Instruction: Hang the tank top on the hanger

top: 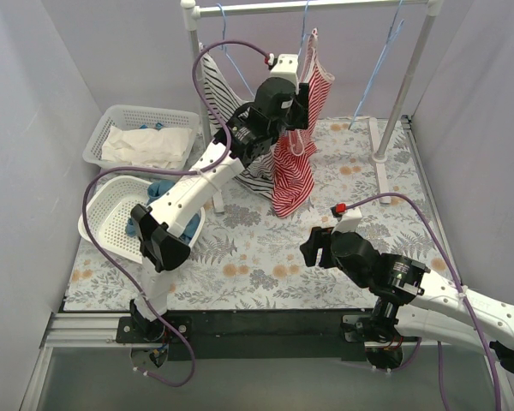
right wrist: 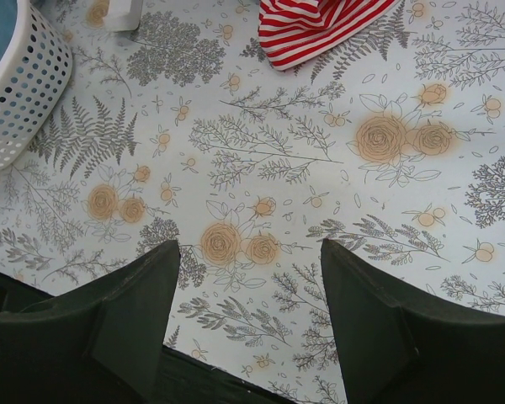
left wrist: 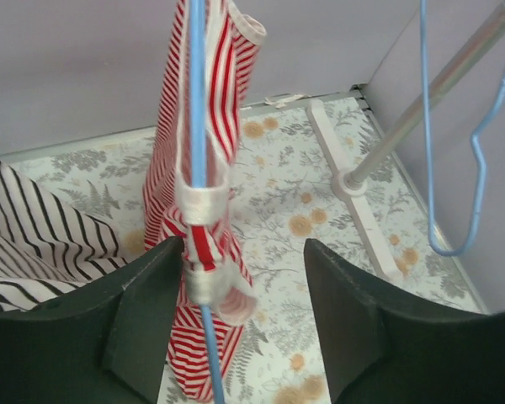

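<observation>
The red-and-white striped tank top point(top: 291, 184) hangs from a thin light-blue hanger point(top: 306, 19) on the rail at the back. In the left wrist view the hanger's wire point(left wrist: 198, 84) runs down through the top's point(left wrist: 170, 143) white-edged strap, which is bunched around it. My left gripper point(top: 301, 107) is up at the top, open point(left wrist: 244, 244), with the strap and wire close beside its left finger point(left wrist: 143, 295). My right gripper point(top: 313, 248) is open and empty point(right wrist: 251, 248) low over the floral table; the top's hem point(right wrist: 320, 25) lies ahead of it.
A black-and-white striped top point(top: 231, 111) hangs left of the tank top. An empty blue hanger point(top: 381, 60) hangs at the right near the rack post point(top: 385, 158). Two white baskets point(top: 141, 137) point(top: 111, 214) with cloths stand at the left.
</observation>
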Controlling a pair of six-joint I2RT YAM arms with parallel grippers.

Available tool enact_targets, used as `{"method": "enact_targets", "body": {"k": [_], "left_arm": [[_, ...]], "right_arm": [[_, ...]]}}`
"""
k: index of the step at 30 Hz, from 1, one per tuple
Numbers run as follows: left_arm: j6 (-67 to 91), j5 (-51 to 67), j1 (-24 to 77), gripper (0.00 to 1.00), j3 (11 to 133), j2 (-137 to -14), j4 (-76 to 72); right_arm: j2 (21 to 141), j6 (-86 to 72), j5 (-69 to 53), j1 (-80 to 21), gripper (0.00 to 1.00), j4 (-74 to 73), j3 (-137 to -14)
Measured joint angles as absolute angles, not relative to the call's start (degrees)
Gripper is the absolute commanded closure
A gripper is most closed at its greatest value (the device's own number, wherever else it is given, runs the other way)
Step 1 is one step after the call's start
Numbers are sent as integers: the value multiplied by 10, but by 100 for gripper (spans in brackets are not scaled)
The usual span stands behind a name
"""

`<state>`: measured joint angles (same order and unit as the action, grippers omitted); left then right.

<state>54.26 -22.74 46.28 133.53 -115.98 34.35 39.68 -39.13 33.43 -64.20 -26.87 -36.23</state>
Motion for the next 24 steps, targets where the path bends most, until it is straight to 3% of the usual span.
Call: {"method": "enact_targets", "body": {"k": [2, 13, 19, 24], "left_arm": [[537, -211, 463, 2, 1320, -1148, 338], [523, -109, 490, 2, 1180, -975, 298], [536, -96, 533, 2, 1005, -834, 277], [574, -116, 566, 2, 836, -755, 266]], "right_arm": [[397, -391, 334, -642, 22, -269, -362], [390, -382, 355, -642, 14, -263, -362], [390, -366, 392, -642, 3, -251, -362], [404, -354, 420, -642, 1, -236, -356]]}}
